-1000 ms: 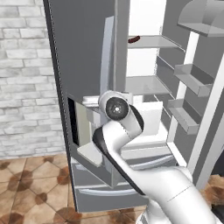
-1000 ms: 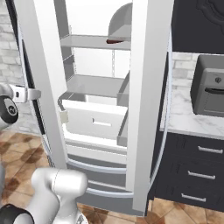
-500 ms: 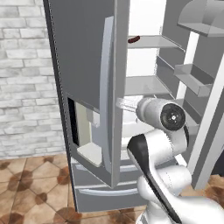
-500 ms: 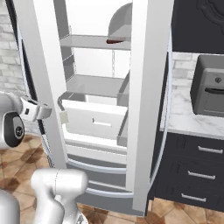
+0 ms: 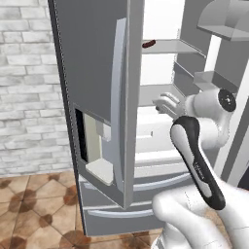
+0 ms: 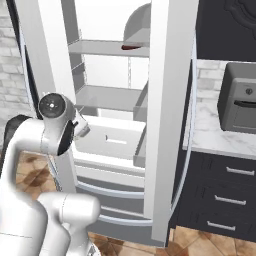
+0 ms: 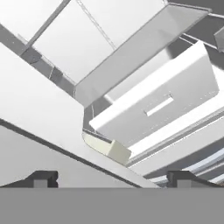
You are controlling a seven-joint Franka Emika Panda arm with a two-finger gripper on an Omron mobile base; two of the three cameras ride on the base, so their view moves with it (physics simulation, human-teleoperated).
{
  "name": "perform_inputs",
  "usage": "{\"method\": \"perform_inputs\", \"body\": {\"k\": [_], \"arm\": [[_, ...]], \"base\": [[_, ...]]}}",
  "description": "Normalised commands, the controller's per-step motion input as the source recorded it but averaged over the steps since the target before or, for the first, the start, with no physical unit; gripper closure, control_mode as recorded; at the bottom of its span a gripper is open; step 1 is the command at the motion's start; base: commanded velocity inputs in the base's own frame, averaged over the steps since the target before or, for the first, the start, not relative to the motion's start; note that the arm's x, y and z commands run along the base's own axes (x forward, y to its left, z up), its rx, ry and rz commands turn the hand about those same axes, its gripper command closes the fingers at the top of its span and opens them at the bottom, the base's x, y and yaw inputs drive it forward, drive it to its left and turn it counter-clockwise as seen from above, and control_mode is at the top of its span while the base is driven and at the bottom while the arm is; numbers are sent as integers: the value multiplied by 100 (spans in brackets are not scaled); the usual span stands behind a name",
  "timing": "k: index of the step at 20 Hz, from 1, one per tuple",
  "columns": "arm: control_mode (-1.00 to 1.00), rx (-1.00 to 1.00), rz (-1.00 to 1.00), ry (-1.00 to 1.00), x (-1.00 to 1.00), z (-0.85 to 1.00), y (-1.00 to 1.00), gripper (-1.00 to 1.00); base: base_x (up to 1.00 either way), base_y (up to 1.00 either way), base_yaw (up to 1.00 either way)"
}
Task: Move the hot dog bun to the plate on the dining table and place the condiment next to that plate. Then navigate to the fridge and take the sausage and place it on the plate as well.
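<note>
Nearest, the white arm bends up from the base, and its claw hangs in the open doorway of the tall silver-grey French-door fridge, at about the height of the middle shelf. From the hand's own camera the two dark finger tips stand far apart at the bottom edge with nothing between them, so the claw is wide and empty. It looks toward the white pull-out drawer with the slotted handle, low in the white interior.

Just left of the claw, the left door is swung out toward the base, its long vertical handle and its water dispenser recess facing the left camera. The right door is swung out toward the base too, between the shelves and the dark cabinets with the grey marble-look table top.

Farther in and higher, the short slim dark red-brown sausage lies on the upper grey shelf, well away from its left edge, well above the claw.

As a judgement: the fridge is reached and its doors are open, so the sausage pickup is the step in hand. The sausage is not yet touched. Raising the claw to that shelf, closing on the sausage and carrying it to the plate all remain. The bun and condiment steps cannot be checked from here.
</note>
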Motion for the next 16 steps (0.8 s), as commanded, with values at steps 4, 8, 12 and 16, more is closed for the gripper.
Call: {"method": "perform_inputs", "body": {"k": [4, 8, 12, 16], "arm": [[-100, 36, 2, 25, 77, 3, 4, -100], [-100, 27, 3, 25, 66, 4, 20, -100], [-100, 18, 2, 31, 51, 13, 32, -100], [-100, 12, 7, 27, 33, 1, 41, -100]], "base": [[0, 0, 0], [0, 0, 0], [0, 0, 0], [0, 0, 0]]}}
